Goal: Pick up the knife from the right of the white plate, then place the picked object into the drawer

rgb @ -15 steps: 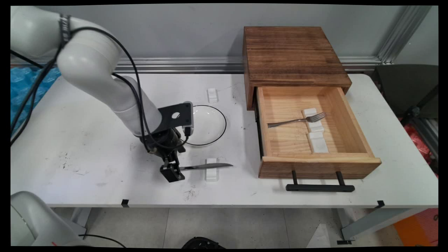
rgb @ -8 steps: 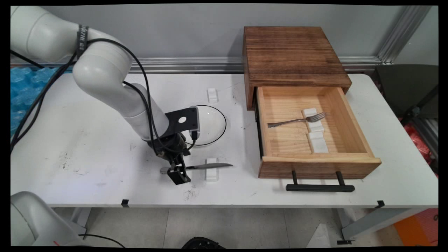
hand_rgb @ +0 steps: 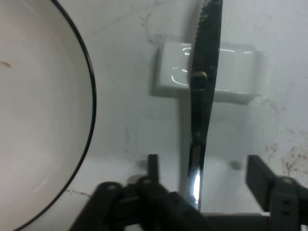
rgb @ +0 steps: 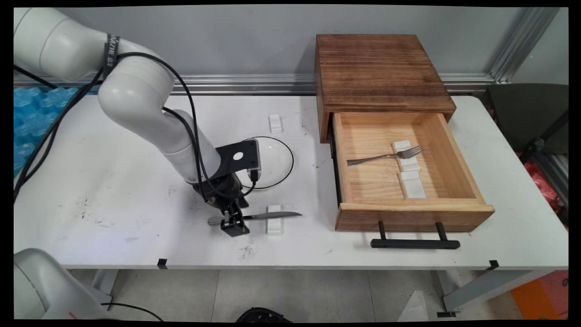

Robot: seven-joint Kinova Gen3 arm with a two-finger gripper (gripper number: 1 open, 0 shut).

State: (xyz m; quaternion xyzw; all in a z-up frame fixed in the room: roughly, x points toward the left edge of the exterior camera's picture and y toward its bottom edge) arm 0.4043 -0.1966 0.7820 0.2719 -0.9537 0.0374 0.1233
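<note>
knife (rgb: 254, 216): lower centre of the main view, long axis left to right, blade across a white rest (rgb: 274, 220), handle end on the bench (rgb: 113, 200).
jaws: gripper (hand_rgb: 202, 168) released, one finger (hand_rgb: 153, 168) each side of the handle, not clenched.
plate (rgb: 277, 159): just above.
drawer (rgb: 456, 159): right, open, holding a fork (rgb: 383, 156).

White table (rgb: 113, 181), open wooden drawer (rgb: 411, 213), fork (rgb: 385, 156) inside

Small white lettering on a black strap (rgb: 110, 48) round the arm, too small to read
</note>
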